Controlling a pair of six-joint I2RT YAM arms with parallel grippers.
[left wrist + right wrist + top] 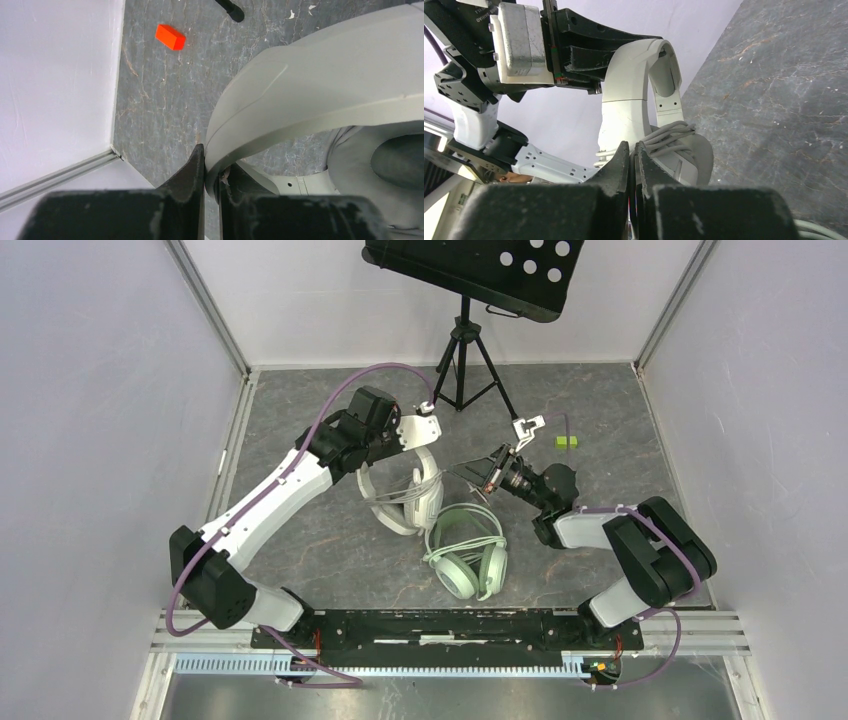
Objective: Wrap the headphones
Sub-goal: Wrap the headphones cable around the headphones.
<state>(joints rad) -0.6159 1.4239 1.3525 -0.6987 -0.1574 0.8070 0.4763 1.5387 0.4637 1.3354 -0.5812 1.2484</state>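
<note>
While pinching the white headset (405, 495) upright by its band in the clamped left gripper (210, 162) over the table (330, 550), sets the nearly closed right gripper (633, 150) against the cable (669, 134) coiled across that band, grip on it unclear.

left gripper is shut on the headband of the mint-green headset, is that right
Not quite. The left gripper is shut on the headband of the white-grey headset; the mint-green headset lies on the table, clear of it. The right wrist view shows it.
</note>
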